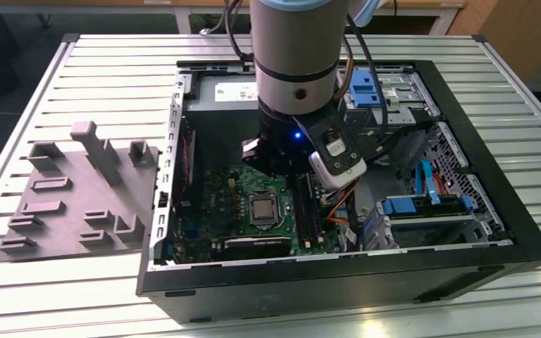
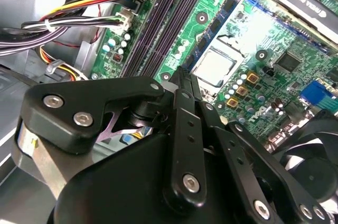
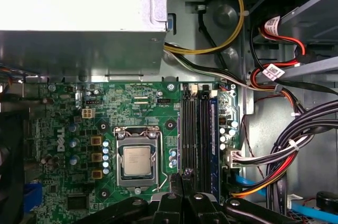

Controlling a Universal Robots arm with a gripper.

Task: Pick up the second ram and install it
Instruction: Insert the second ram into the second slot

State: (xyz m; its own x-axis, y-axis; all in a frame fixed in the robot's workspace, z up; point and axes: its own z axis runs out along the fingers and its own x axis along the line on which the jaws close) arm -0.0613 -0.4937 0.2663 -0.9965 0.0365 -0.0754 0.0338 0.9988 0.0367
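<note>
The second ram is hard to tell from the slots. In the first wrist view a long dark strip (image 3: 188, 129) runs along the board from just past the fingertips. I cannot tell if it is the stick or a bare slot.

A big metal table (image 1: 110, 63) with ridges holds everything. On it lies an open black computer case (image 1: 346, 282). Beside the case, toward the exterior view's left, sits a grey tray (image 1: 54, 211) with upright posts.

Inside the case, a silver power box (image 3: 79, 23) sits along one edge of the green board (image 3: 137, 102). Bundles of wires (image 3: 296, 145), black, red, yellow and orange, fill the space on the far side of the slots from the chip. A square silver chip (image 3: 136, 160) sits in a frame in the middle of the board, near the dark strip.

The arm (image 1: 294, 49) comes straight down into the case, over the board. The gripper (image 3: 182, 175) points down, just above the end of the slot row. Its jaws are clenched, and in both wrist views the black fingers (image 2: 182, 123) meet at the tips. I cannot tell if the tips touch the strip below.
</note>
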